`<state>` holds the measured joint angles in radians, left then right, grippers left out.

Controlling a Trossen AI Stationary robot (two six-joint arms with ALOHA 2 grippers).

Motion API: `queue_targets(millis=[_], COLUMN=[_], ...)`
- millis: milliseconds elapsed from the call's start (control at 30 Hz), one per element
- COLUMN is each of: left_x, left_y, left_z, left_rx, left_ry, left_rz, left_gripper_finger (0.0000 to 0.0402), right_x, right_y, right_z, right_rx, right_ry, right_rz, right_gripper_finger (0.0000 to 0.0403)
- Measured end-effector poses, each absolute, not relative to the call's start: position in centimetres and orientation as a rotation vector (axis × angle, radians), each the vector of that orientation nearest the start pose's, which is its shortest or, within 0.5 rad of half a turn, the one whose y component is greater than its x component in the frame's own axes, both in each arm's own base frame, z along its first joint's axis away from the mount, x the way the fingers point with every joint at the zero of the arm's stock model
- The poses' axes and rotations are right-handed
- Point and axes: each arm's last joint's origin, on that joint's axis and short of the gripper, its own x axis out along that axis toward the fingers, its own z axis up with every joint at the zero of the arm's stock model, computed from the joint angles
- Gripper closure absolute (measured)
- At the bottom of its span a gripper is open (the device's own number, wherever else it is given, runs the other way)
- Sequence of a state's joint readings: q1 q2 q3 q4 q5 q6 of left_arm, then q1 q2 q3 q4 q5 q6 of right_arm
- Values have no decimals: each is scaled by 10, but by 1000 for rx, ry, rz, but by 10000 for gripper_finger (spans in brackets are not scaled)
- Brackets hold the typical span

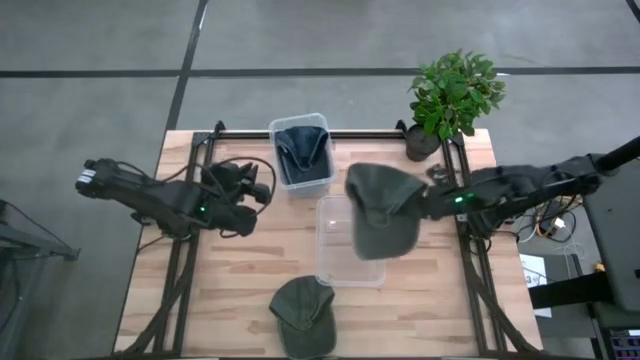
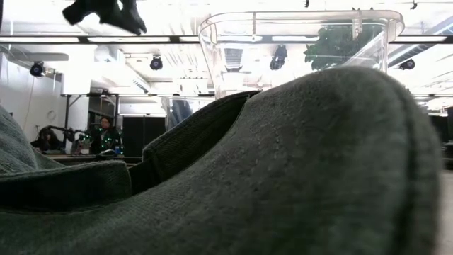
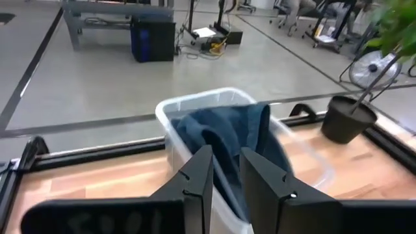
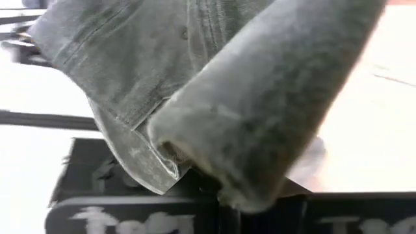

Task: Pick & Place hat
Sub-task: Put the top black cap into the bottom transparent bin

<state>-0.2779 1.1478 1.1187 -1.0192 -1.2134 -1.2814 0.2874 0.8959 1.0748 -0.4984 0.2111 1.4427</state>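
Looking straight down, the high view shows the right gripper [image 1: 428, 200] over the desk [image 1: 240, 270], its fingers closed on a dark green hat [image 1: 382, 210] that hangs above an empty clear bin [image 1: 348, 272] at the desk's middle. A second green hat [image 1: 302, 316] lies on the wood near the front edge, just in front of that bin. Toward the back edge a smaller clear bin [image 1: 302, 152] holds a dark blue hat [image 1: 303, 148]. A potted plant [image 1: 452, 98] stands at the back right corner. The left gripper [image 1: 262, 187] waits above the desk's left part, pointing at the blue hat's bin and holding nothing.

Low view: the green hat on the desk [image 2: 283, 170] fills about the lower half of the picture. Behind and above it rises the empty clear bin [image 2: 297, 42]; a gripper [image 2: 106, 13] shows at the top left corner, and a person [image 2: 105, 136] sits far back in the room.

Left wrist view: the two dark fingers [image 3: 198, 185] stand slightly apart with a narrow gap between them and grip nothing. Beyond them are the smaller bin [image 3: 195, 107] with the blue hat [image 3: 227, 136], and the plant's black pot [image 3: 348, 118].

Right wrist view: the held hat's green fabric [image 4: 260, 97] covers most of the picture, and the fingers themselves are only partly hidden beneath it.
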Motion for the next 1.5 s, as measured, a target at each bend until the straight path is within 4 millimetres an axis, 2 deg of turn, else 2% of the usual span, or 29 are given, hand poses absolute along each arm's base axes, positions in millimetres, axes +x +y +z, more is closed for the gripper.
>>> queue_targets(millis=[267,500,667,833,1033,1167,1500], left_x=[194,187,182,178,175,174,174], left_y=[-27,-25,-24,-23,-22,-22,-22], left_z=[304,304,307,310,311,311,311], left_rx=[-387,-380,-360,-343,-342,-341,-341], left_ry=[182,188,200,220,236,237,237], left_rz=[1144,1143,1134,1122,1111,1111,1112], left_gripper_finger=[331,331,331,331,331,331,331], right_x=[225,261,276,279,270,269,271], right_y=[60,70,75,76,72,70,69], right_z=[342,304,288,283,297,298,287], right_rx=[1377,1399,1386,1365,1335,1331,1273], right_ry=[447,539,584,636,646,649,690], right_rz=[-349,-502,-551,-604,-681,-704,-719], right_gripper_finger=[392,391,391,390,390,390,389])
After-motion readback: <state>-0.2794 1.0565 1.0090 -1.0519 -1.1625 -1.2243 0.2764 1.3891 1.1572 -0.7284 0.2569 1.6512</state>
